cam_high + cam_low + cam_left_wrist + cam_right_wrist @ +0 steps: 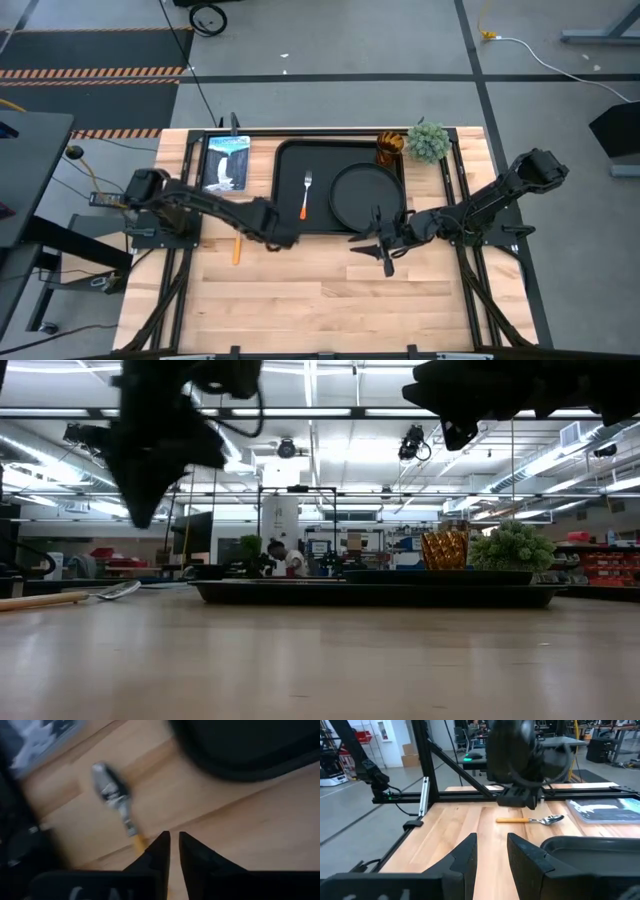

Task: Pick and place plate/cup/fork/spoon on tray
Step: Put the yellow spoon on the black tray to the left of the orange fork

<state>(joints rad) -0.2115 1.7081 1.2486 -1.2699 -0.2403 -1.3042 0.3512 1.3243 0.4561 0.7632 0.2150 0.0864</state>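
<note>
I hover L gripper (170,840), fingers nearly pressed together, over spoon (237,247): light, stiff, slippery; best pinched mid-handle. R gripper (490,845) sits part-spread, empty.

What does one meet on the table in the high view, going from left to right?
Spoon → fork → plate → cup → plant. The fork and plate lie inside the tray; the cup stands at its far right corner.
</note>
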